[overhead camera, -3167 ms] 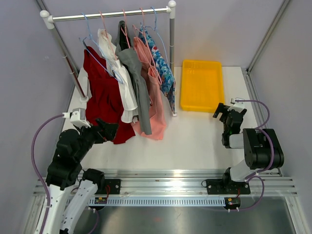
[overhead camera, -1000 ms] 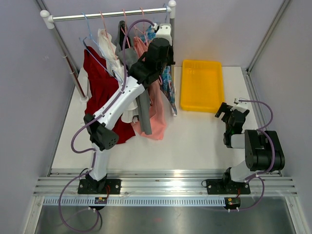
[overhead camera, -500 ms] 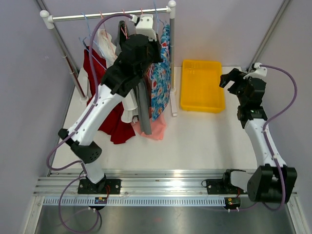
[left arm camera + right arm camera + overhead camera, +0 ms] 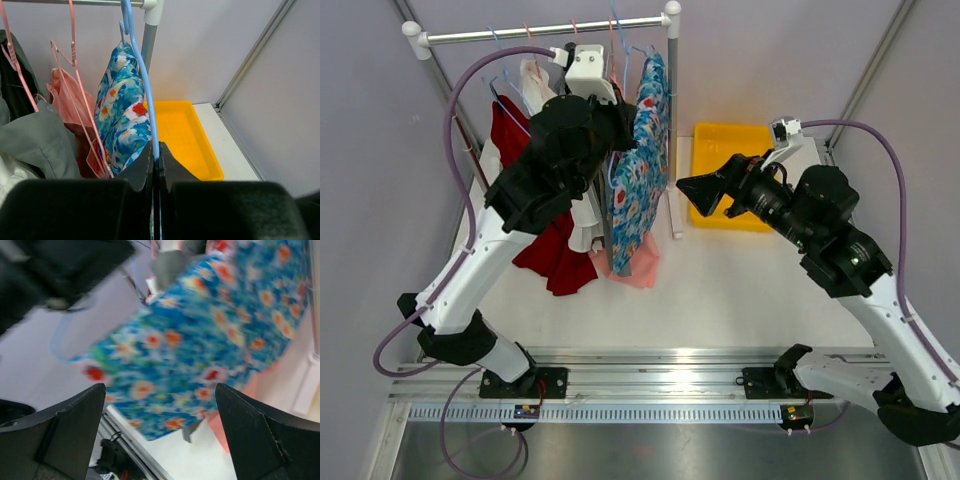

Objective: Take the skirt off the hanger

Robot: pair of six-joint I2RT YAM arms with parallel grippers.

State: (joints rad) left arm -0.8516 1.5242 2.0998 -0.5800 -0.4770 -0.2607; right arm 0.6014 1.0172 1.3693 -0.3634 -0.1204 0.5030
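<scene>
The skirt (image 4: 638, 170) is blue with a floral print and hangs from a light blue hanger (image 4: 145, 85) near the right end of the rail. My left gripper (image 4: 623, 128) is raised in front of the rack. Its jaws (image 4: 155, 152) are shut on the hanger's thin blue wire, well below the hook. My right gripper (image 4: 695, 190) reaches in from the right at the skirt's mid height, open, with a small gap to the cloth. In the right wrist view the skirt (image 4: 200, 340) fills the space ahead of the wide-spread fingers (image 4: 65, 425), blurred.
A yellow tray (image 4: 720, 135) lies right of the rack, partly under my right arm. On the rail (image 4: 540, 30) also hang red (image 4: 535, 200), white, grey and pink (image 4: 635, 265) garments on pink and blue hangers. The rack's right post (image 4: 672, 130) stands beside the skirt.
My left arm has drawn the hanger and skirt slightly left and toward the front. My right arm has swung in from beside the tray to face the skirt, jaws still open.
</scene>
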